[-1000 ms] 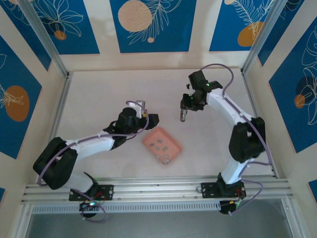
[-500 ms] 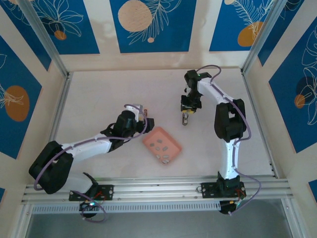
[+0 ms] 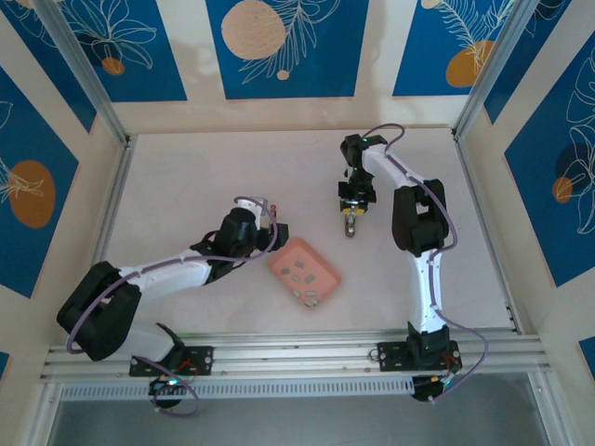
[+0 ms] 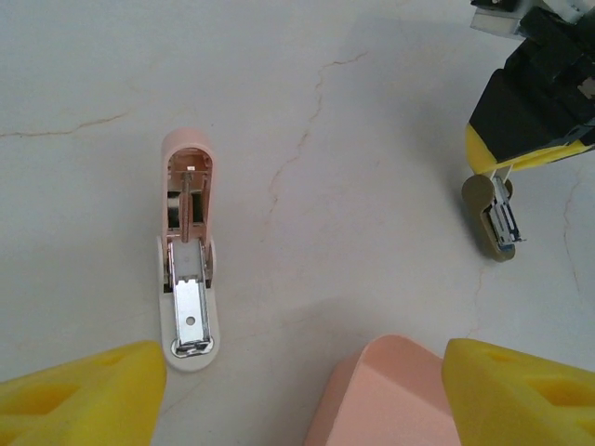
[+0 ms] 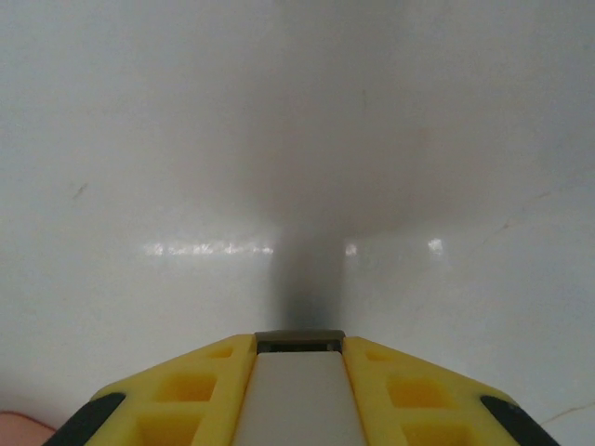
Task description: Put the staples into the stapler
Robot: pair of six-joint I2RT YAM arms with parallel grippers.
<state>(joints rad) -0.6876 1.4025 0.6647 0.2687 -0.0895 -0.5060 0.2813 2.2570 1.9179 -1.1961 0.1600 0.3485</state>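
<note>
A pink and white stapler [image 4: 188, 269] lies opened flat on the table, its metal channel bare; in the top view it is a small shape [image 3: 265, 199] just beyond my left gripper [image 3: 270, 221]. The left gripper [image 4: 302, 400] is open, with a corner of the pink tray [image 4: 390, 395] between its yellow fingers. Several small grey staples [image 3: 299, 271] lie in that tray [image 3: 325, 279]. My right gripper [image 3: 350, 206] is shut on a small tan piece with a metal channel [image 4: 495, 221], held tip-down over the table; its grey end [image 5: 299, 340] pokes out between the pads.
A pinkish-white capsule-like piece [image 3: 310, 299] lies at the tray's near corner. Walls close the table at the back and both sides, and an aluminium rail [image 3: 297, 351] runs along the near edge. Bare table lies behind the stapler.
The right arm has folded its elbow in toward the middle, and its gripper with the tan piece has shifted slightly nearer. The left gripper has barely moved.
</note>
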